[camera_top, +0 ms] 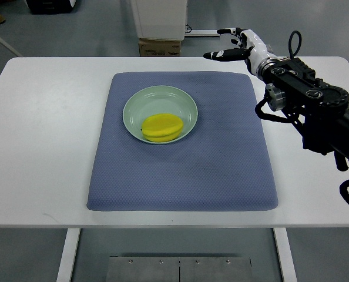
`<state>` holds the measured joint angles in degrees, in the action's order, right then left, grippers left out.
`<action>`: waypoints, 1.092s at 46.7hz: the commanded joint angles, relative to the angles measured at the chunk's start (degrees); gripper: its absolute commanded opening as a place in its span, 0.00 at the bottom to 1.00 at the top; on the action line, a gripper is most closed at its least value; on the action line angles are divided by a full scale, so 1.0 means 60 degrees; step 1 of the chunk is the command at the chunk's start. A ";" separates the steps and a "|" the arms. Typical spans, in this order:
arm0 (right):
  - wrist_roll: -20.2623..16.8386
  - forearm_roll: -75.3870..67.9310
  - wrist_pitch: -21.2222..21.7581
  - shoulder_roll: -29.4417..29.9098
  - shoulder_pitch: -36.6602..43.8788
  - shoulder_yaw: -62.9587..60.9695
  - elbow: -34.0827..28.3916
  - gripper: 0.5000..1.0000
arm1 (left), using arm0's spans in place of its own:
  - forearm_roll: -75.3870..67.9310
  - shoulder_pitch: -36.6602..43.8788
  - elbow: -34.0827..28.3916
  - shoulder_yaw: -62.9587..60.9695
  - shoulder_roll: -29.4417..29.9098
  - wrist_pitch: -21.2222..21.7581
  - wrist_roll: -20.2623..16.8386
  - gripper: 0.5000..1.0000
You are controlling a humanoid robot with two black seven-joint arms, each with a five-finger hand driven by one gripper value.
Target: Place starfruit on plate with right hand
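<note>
One robot hand [236, 44] shows, the right, white and black with its dark jointed arm coming in from the right edge; it hangs at about one o'clock in the view, past the far right corner of the mat, with its fingers [218, 55] spread loose and grasping nothing. No left arm is visible. From that hand, toward seven o'clock and well apart from it, lies a blue-grey quilted fabric mat [221, 176] covering the middle of the white tabletop [39, 147]. On the mat's far half sits a pale green round shallow plate [134, 107], and inside it, toward its near rim at about six o'clock, rests the yellow oval starfruit [162, 127], lying flat and wholly within the rim. By the look of it the placing is done, and what remains is withdrawal: the hand is best kept high and slack, drawn off toward the right edge without sweeping back over the plate, so nothing nudges the fruit or drags the mat. At twelve o'clock beyond the tabletop stands a brown cardboard box [160, 47] on the grey floor.
</note>
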<state>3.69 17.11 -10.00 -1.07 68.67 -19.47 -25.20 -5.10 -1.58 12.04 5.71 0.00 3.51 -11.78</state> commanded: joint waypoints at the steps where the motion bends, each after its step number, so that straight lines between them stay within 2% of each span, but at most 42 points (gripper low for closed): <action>1: 0.0000 -0.0478 -0.0062 0.0002 -0.0122 -0.0270 0.0127 0.99 | 0.0000 0.0000 0.0000 0.0000 0.0000 0.0000 0.0001 1.00; 21: 0.0088 -0.1299 -0.0150 0.0046 -0.1001 -0.1603 0.0757 1.00 | 0.0000 0.0000 0.0000 0.0000 0.0000 0.0000 0.0001 1.00; 28: 0.0073 -0.1387 0.0157 0.0016 -0.1118 -0.1677 0.0743 1.00 | 0.0000 0.0000 0.0000 0.0000 0.0000 0.0000 0.0001 1.00; 40: 0.0073 -0.1827 0.1476 -0.0628 -0.1309 -0.1750 0.0757 1.00 | 0.0000 0.0000 0.0000 0.0000 0.0000 0.0000 0.0001 1.00; 51: 0.0015 -0.1827 0.1550 -0.0833 -0.1411 -0.1985 0.0757 1.00 | 0.0000 0.0000 0.0000 0.0000 0.0000 0.0000 0.0001 1.00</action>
<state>3.87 6.15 -0.64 -5.86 60.30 -31.32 -20.65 -5.10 -1.58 12.04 5.71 0.00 3.51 -11.78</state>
